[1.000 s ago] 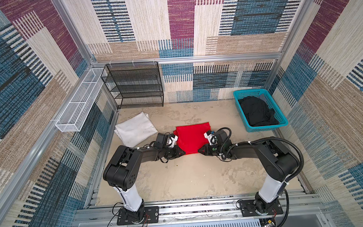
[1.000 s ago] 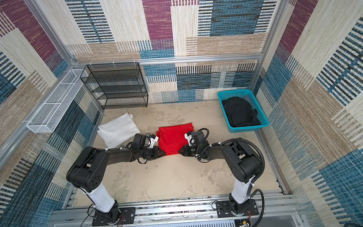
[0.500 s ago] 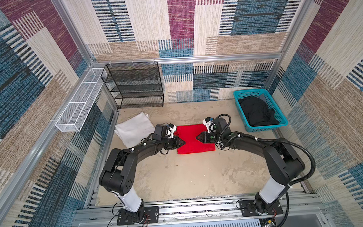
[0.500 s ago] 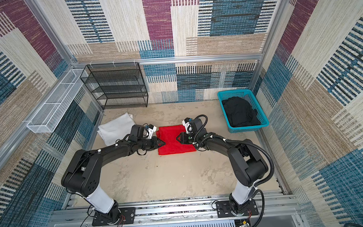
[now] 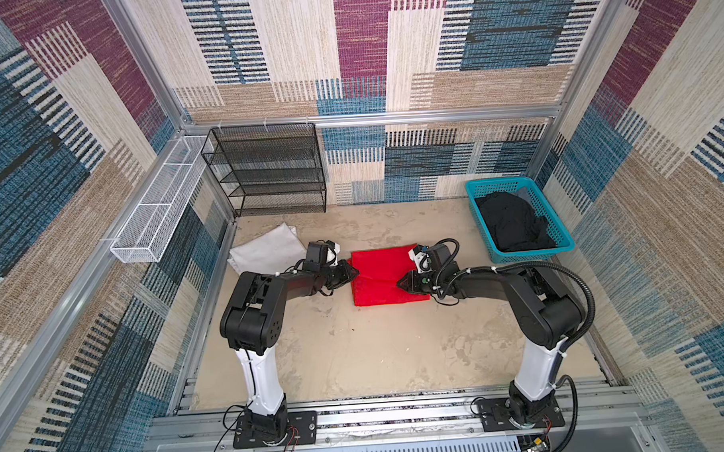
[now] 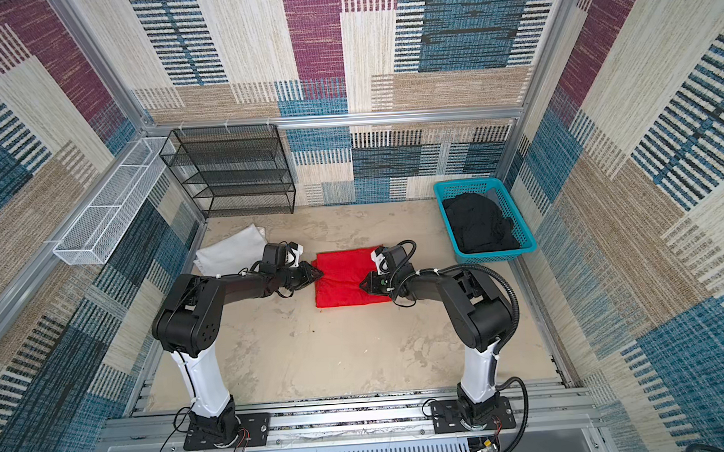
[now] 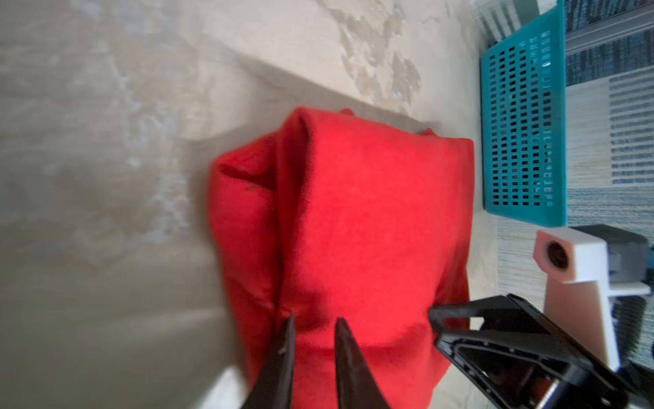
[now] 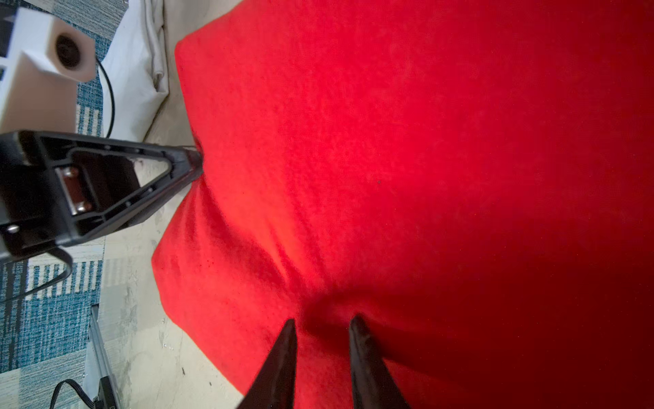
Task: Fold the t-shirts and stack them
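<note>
1. Looking down in both top views, we found the red t-shirt (image 5: 378,276) lying folded into a rough rectangle on the beige table (image 5: 377,350), about midway between the two arms.
2. We saw the left gripper (image 5: 355,272) low at the shirt's left edge. In the left wrist view its fingertips (image 7: 286,343) stood a narrow gap apart with red cloth gathered between them, so we read it as pinching that edge.
3. We saw the right gripper (image 5: 398,283) reaching over the shirt from the right, its tip down on the cloth near the middle. In the right wrist view creases ran toward the slim gap between its fingertips (image 8: 359,343), which we took for a pinch on a fold of the same red cloth.
4. The two grippers pointed toward each other, near but apart.
5. The white t-shirt (image 5: 266,249) lay folded flat on the table behind the left arm, apart from the red one.
6. The black t-shirt (image 5: 509,224) sat crumpled inside the teal basket (image 5: 499,183) at the back right.
7. A black mesh shelf (image 5: 267,172) stood against the back wall.
</note>
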Controlling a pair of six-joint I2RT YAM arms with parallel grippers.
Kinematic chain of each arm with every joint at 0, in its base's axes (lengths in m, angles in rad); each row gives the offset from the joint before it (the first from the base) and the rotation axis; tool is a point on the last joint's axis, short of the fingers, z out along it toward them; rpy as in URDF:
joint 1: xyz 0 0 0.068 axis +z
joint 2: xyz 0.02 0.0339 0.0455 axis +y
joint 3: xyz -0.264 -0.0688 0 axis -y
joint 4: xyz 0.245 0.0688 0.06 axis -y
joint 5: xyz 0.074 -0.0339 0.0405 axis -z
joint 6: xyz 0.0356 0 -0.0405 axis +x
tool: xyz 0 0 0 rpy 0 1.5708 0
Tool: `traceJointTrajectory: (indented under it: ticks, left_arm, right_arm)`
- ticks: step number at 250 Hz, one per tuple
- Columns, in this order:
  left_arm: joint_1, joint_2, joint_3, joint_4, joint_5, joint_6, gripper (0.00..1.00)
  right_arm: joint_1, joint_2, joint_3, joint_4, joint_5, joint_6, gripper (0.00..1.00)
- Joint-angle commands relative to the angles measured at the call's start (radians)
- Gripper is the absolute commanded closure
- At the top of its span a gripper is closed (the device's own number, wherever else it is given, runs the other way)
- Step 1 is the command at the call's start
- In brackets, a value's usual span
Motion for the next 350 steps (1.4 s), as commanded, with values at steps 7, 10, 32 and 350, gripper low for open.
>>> traceJointTrajectory:
  ticks: [7,10,32,350]
  left_arm:
    - [0.024,0.006,-0.036,0.042,-0.033,-0.044,0.77]
    - [0.025,0.005,-0.039,0.041,-0.035,-0.046,0.77]
    - [0.034,-0.004,-0.043,0.023,-0.030,-0.040,0.77]
    - [0.055,-0.023,-0.038,-0.157,0.042,-0.155,0.34]
  right_arm:
    - [-0.005,-0.012,-0.011,-0.021,0.009,0.007,0.71]
    - [-0.005,-0.014,-0.012,-0.021,0.008,0.006,0.71]
    - [-0.005,-0.020,-0.009,-0.028,0.003,0.006,0.71]
    - [-0.023,0.080,0.191,-0.133,0.104,-0.168,0.68]
